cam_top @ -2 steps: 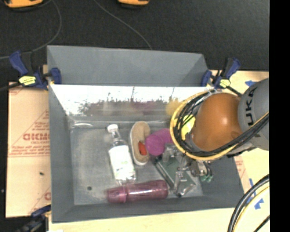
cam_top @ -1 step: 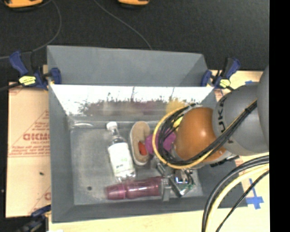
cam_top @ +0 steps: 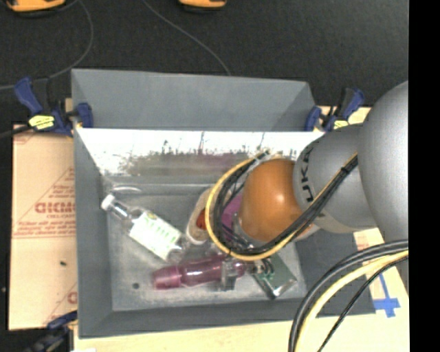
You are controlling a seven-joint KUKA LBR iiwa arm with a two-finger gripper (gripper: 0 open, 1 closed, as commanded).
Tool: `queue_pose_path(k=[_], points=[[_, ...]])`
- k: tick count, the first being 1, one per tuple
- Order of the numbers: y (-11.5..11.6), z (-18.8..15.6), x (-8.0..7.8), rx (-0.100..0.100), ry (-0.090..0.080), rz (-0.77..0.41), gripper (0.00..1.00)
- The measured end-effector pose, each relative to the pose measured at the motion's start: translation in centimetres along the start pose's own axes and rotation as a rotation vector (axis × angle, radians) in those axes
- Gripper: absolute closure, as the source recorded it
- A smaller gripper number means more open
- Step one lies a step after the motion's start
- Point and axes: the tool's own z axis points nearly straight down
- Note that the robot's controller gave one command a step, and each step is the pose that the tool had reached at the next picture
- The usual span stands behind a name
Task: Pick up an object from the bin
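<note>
Hanging over a long purple plastic bottle, the orange-capped arm hides its gripper; open or shut, can't tell.

A dark, matte surface fills the upper part of the view, crossed by thin cables. Two orange shapes sit cut off at the top edge. Pale cardboard runs along the bottom.
</note>
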Motion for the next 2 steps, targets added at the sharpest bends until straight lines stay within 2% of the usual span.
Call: queue_pose_path(k=[1,2], points=[[0.0,0.0,0.0,0.0,0.0,0.0,1.0],[1.1,-13.1,-0.1,0.0,-0.002,0.051,1.0]])
